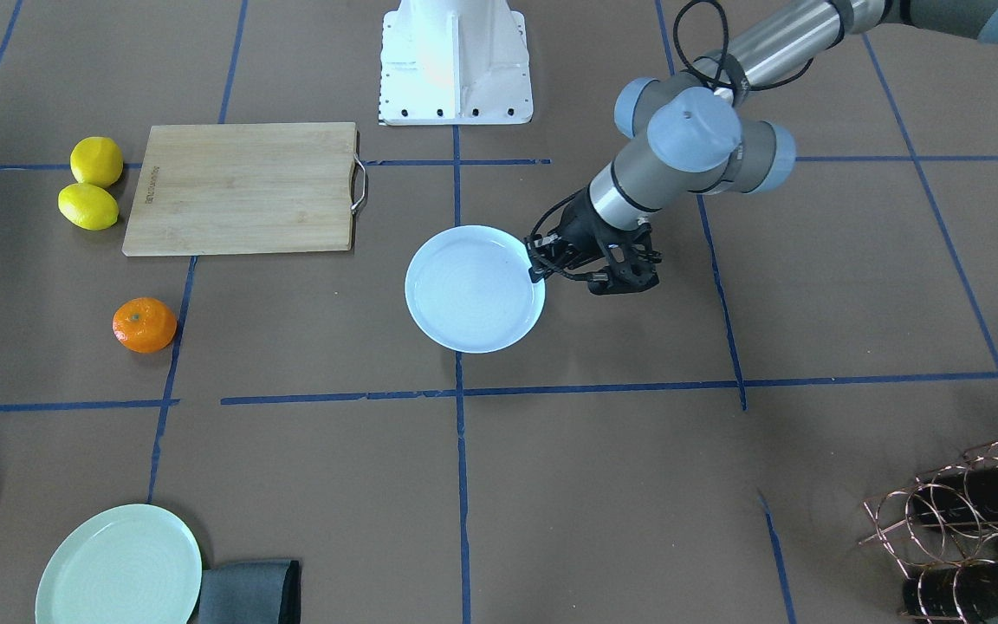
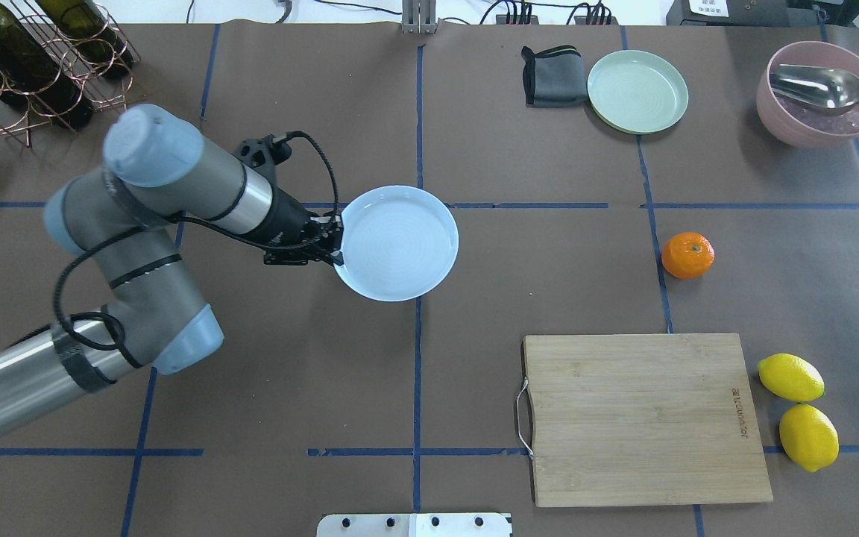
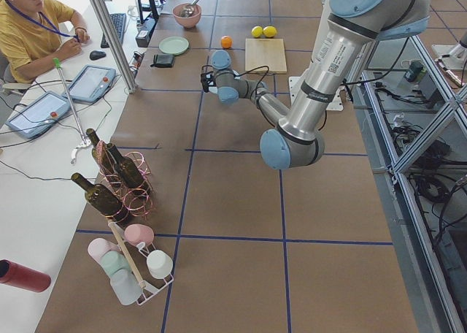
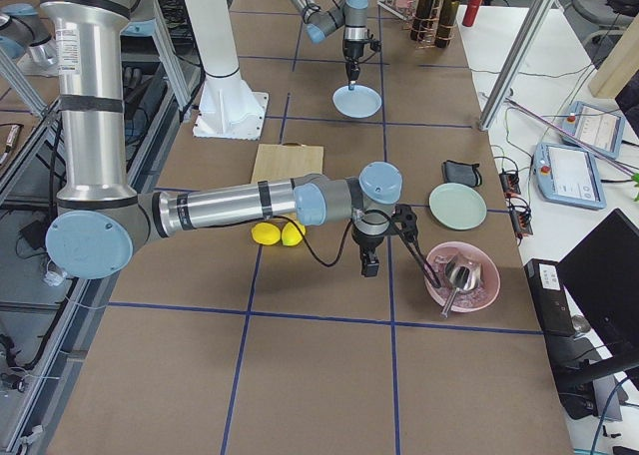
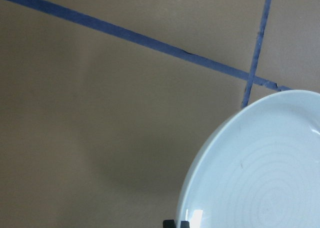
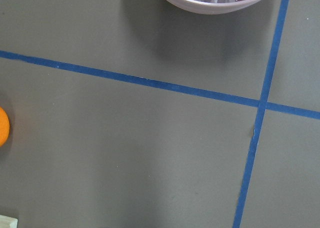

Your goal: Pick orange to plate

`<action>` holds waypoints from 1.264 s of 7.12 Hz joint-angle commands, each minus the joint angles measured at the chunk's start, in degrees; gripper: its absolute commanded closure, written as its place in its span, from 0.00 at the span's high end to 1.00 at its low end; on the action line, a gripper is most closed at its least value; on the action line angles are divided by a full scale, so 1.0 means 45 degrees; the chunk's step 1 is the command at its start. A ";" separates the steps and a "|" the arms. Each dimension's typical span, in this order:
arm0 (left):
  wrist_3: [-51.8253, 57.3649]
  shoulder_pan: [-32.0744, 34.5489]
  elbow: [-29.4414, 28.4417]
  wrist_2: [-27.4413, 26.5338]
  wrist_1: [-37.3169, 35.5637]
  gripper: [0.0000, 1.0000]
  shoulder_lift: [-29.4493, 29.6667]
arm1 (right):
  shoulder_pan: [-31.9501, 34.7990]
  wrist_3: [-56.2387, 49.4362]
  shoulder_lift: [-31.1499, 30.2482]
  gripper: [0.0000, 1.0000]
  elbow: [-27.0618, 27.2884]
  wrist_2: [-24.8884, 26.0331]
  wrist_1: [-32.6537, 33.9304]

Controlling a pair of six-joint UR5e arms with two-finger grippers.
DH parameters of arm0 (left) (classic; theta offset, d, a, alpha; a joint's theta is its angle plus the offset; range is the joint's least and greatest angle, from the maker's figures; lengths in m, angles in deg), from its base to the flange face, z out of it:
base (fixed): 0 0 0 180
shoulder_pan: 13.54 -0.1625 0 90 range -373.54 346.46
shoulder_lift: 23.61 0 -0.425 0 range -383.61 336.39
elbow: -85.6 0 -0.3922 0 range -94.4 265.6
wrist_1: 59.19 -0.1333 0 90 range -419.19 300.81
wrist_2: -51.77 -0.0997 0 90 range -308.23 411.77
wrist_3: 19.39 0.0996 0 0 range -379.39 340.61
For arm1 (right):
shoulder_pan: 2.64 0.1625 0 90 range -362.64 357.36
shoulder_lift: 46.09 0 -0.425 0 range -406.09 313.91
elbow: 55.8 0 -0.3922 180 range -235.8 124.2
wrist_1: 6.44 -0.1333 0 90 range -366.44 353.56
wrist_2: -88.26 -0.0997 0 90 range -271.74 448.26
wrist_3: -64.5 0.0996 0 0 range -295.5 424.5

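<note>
The orange (image 2: pixel 687 255) rests on the brown table, well to the right of the pale bluish-white plate (image 2: pixel 398 242), and nothing touches it. My left gripper (image 2: pixel 332 250) is shut on the plate's left rim; in the left wrist view the plate (image 5: pixel 260 168) fills the lower right, with a soft shadow beside its edge. The right gripper (image 4: pixel 369 265) shows only in the exterior right view, hanging above the table near the pink bowl, and it is open. An edge of the orange (image 6: pixel 2 125) peeks in at the left of the right wrist view.
A wooden cutting board (image 2: pixel 642 418) lies near the robot's base, with two lemons (image 2: pixel 791 377) at its right. At the far side stand a green plate (image 2: pixel 637 91), a grey cloth (image 2: pixel 552 74), a pink bowl with a spoon (image 2: pixel 821 93) and a wine rack (image 2: pixel 34 60).
</note>
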 commanded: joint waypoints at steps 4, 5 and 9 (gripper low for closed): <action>-0.0028 -0.0753 -0.0940 -0.0686 -0.0053 0.00 0.0455 | -0.0136 0.0039 0.0017 1.00 0.0078 -0.0028 -0.0015; -0.0047 -0.0753 -0.0882 -0.0686 0.0044 0.38 0.0455 | -0.0562 0.0716 0.0133 1.00 0.0098 -0.0279 -0.0015; -0.0048 -0.0636 -0.0432 -0.0686 0.0084 0.53 0.0357 | -0.3761 0.8614 0.0154 1.00 0.0235 0.0998 -0.5333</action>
